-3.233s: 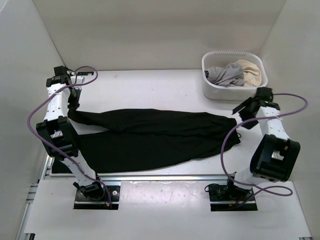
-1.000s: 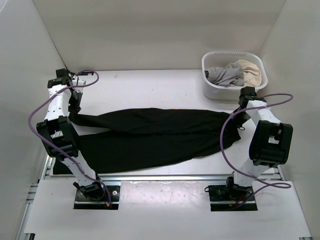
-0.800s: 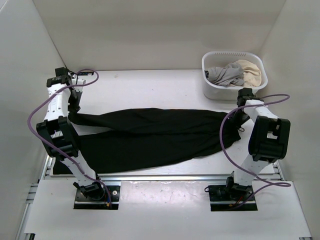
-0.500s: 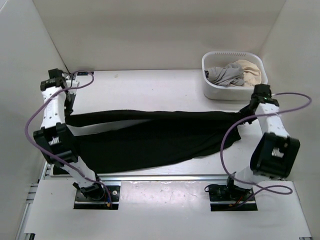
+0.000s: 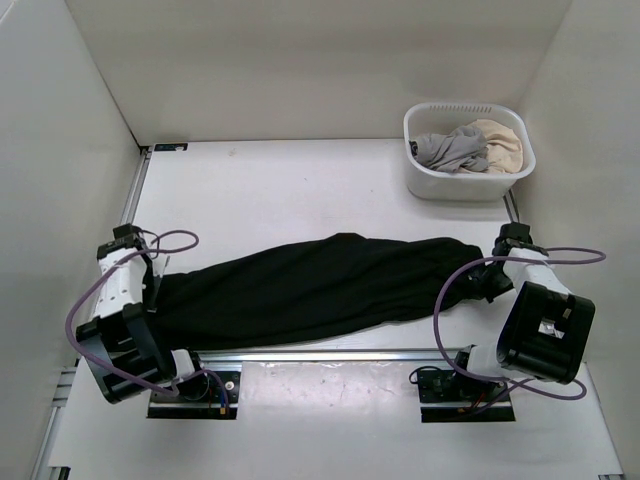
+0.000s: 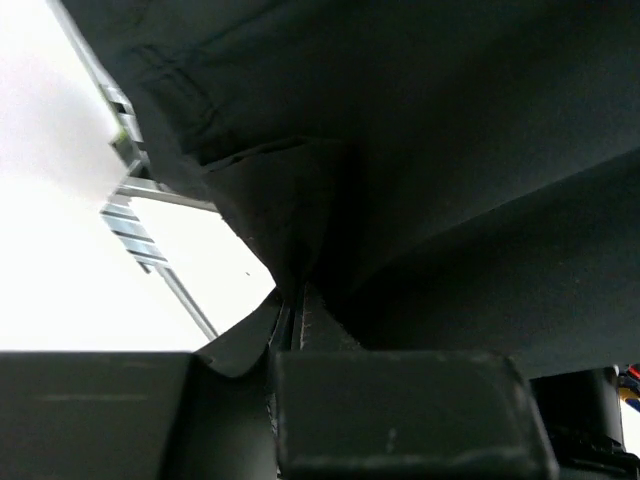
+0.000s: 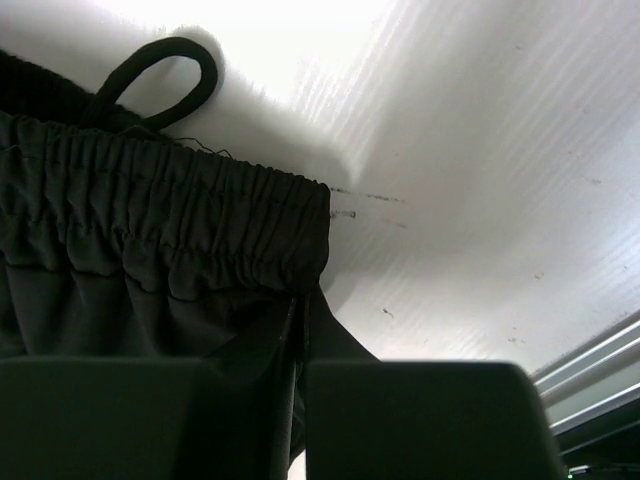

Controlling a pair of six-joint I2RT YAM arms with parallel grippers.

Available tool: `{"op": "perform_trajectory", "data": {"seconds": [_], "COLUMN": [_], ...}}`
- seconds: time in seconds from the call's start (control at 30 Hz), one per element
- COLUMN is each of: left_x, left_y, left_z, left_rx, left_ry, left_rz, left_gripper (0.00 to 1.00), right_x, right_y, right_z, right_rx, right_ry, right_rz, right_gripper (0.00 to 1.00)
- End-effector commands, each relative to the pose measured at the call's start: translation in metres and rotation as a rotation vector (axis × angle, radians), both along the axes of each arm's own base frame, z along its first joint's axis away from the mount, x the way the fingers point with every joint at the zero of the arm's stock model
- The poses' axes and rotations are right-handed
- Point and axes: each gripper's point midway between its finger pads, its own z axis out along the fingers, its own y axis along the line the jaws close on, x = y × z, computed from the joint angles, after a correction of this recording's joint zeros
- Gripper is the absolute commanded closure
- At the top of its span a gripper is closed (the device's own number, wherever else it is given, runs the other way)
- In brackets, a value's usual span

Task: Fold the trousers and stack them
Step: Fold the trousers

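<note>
Starting from the lower edge of the top view, two arm bases (image 5: 190,385) are recorded bolted beside a metal rail (image 5: 320,353), each trailed by a purple cable (image 5: 452,300). At lower left, the left gripper (image 5: 152,287) is noted closed on a pinch of black cloth at the left end of the trousers (image 5: 310,285). In its wrist view the fingers (image 6: 400,410) are pressed together, with fabric drawn up between them. At lower right, the right gripper (image 5: 488,284) is likewise clamped on the waist end. In its wrist view the gathered elastic waistband (image 7: 170,240) and a drawstring loop (image 7: 160,80) are shown just above the closed fingers. The trousers are laid as a single long dark band across the near half of the white table (image 5: 300,190), held at both ends. Farther back, at upper right, a white basket (image 5: 450,185) is set well apart from the trousers, with a grey garment (image 5: 450,150) and a beige garment (image 5: 497,143) inside.
</note>
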Motion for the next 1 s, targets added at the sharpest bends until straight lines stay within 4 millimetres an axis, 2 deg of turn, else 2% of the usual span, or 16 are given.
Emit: {"op": "perform_trajectory", "data": {"seconds": [0.0,0.13,0.2,0.27,0.37,0.43,0.47,0.5,0.57,0.67,0.7,0.73,0.77,0.83,0.9,0.97], "left_x": [0.0,-0.007,-0.014,-0.016,-0.024,-0.025,-0.021,-0.017,-0.017,-0.019,-0.014,-0.005,0.002,0.029,0.043,0.053], "left_y": [0.005,-0.001,-0.008,-0.011,-0.011,-0.012,-0.014,-0.002,0.008,0.027,0.03,0.047,0.054,0.066,0.069,0.072], "left_z": [-0.002,-0.011,-0.02,-0.025,-0.03,-0.025,-0.022,-0.012,-0.004,-0.004,-0.005,0.01,0.01,0.03,0.021,0.006], "left_rx": [0.046,0.023,-0.011,-0.03,-0.049,-0.084,-0.11,-0.101,-0.107,-0.143,-0.173,-0.164,-0.199,-0.226,-0.264,-0.302], "left_ry": [-0.048,-0.034,-0.021,-0.01,0.005,-0.021,-0.054,-0.099,-0.131,-0.15,-0.17,-0.224,-0.23,-0.324,-0.306,-0.262], "left_rz": [0.004,0.003,0.018,0.026,0.056,0.095,0.112,0.154,0.189,0.249,0.258,0.294,0.311,0.315,0.309,0.311], "left_gripper": [0.86,0.86,0.79,0.68,0.42,0.33,0.32,0.32,0.3,0.29,0.29,0.31,0.31,0.33,0.33,0.39], "right_x": [0.007,0.016,0.016,0.014,0.017,0.021,0.018,0.02,0.02,0.019,0.019,0.022,0.022,0.022,0.021,0.021], "right_y": [-0.002,-0.01,-0.01,-0.011,-0.013,-0.016,-0.017,-0.017,-0.017,-0.017,-0.016,-0.017,-0.017,-0.017,-0.019,-0.019], "right_z": [-0.004,0.005,0.005,0.002,0.005,0.009,0.008,0.009,0.009,0.007,0.007,0.009,0.009,0.009,0.009,0.009], "right_rx": [-0.001,-0.039,-0.036,-0.036,-0.047,-0.052,-0.059,-0.06,-0.06,-0.059,-0.049,-0.052,-0.054,-0.054,-0.064,-0.064], "right_ry": [-0.019,-0.04,-0.031,-0.018,-0.016,-0.014,0.0,0.001,0.001,0.011,0.008,-0.001,0.0,0.0,0.005,0.005], "right_rz": [0.0,0.024,0.024,0.045,0.052,0.076,0.074,0.083,0.083,0.092,0.094,0.094,0.104,0.104,0.111,0.111], "right_gripper": [1.0,1.0,1.0,1.0,1.0,1.0,1.0,1.0,1.0,1.0,1.0,1.0,1.0,1.0,1.0,1.0]}}
